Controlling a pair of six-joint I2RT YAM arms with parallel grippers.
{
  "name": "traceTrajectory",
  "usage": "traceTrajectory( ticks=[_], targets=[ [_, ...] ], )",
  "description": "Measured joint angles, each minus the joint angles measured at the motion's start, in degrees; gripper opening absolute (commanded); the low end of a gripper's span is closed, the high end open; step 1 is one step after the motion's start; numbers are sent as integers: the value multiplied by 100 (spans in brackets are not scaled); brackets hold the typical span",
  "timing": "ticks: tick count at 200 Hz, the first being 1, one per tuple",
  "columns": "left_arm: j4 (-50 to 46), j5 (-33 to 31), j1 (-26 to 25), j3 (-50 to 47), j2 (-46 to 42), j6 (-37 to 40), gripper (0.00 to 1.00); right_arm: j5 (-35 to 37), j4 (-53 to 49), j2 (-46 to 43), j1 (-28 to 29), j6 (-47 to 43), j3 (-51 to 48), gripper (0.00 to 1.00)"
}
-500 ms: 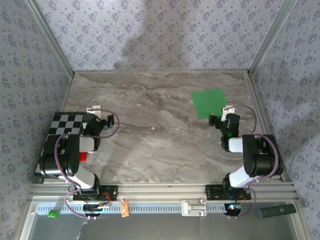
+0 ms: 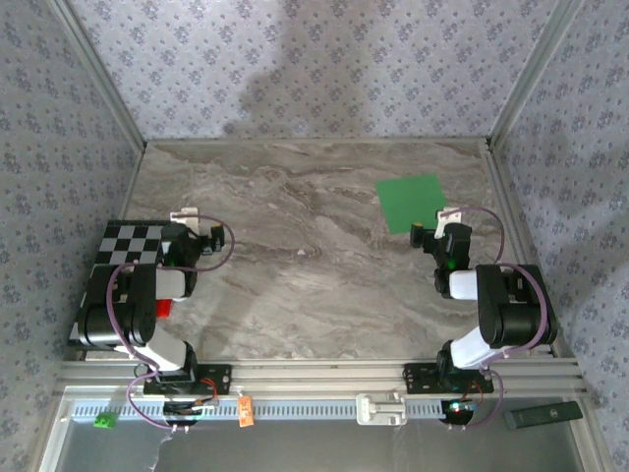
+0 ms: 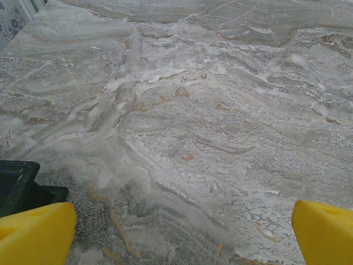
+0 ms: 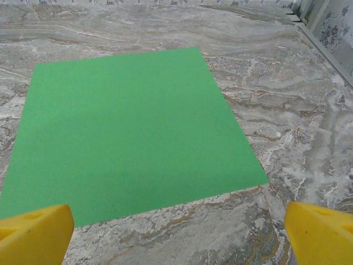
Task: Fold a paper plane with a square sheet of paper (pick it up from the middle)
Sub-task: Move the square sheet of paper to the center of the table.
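Note:
The square sheet of paper [image 2: 412, 202] lies flat and unfolded on the marble table at the back right; it is bright green. In the right wrist view the sheet [image 4: 127, 130] spreads just ahead of my right gripper [image 4: 179, 234], whose yellow fingertips [image 4: 36, 232] stand wide apart with nothing between them. From above, the right gripper [image 2: 439, 228] sits just short of the sheet's near edge. My left gripper [image 2: 192, 224] rests at the left side, far from the paper. Its yellow fingertips [image 3: 36, 232] are open over bare marble [image 3: 182, 138].
A black-and-white checkered board [image 2: 128, 244] lies under the left arm at the table's left edge. Patterned walls close in the table on three sides. A tiny green cube [image 2: 102, 421] and a dark bar [image 2: 543, 414] sit below the front rail.

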Motion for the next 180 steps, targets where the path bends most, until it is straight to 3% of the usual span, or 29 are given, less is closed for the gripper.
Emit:
traceTrajectory(
  ticks=[151,180],
  targets=[
    [-17,111,46,7,-2,2,100,2,-7,-7,0,-2,0,100],
    [-796,236,28,295,-284,50,100,37,-501,-426,31,-4,63,100]
  ],
)
